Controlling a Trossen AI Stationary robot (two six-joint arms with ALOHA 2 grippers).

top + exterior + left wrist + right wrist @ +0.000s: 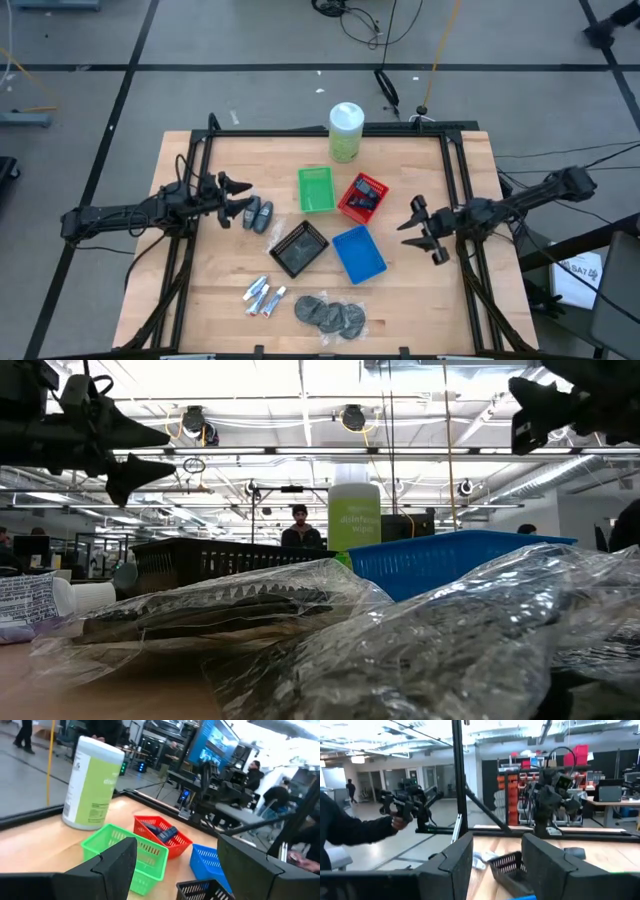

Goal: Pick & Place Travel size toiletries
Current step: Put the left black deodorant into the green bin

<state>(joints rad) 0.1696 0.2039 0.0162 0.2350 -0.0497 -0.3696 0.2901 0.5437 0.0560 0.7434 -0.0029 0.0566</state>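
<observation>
Plainly, both pincers, left and right, hang open, empty.

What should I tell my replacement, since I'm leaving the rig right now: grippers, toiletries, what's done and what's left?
Left gripper: jaws open, empty, beside the two dark grey oval bottles at the table's left.
Right gripper: jaws open, empty, right of the blue plastic tray.
Navy flat packs lie in the red plastic tray. The green plastic tray and the blue one look empty; the black mesh tray is hard to judge.
Three small white tubes and the bagged grey round discs lie loose on the wooden table near its front edge.
Done: navy packs. Left: bottles, tubes, discs.
</observation>
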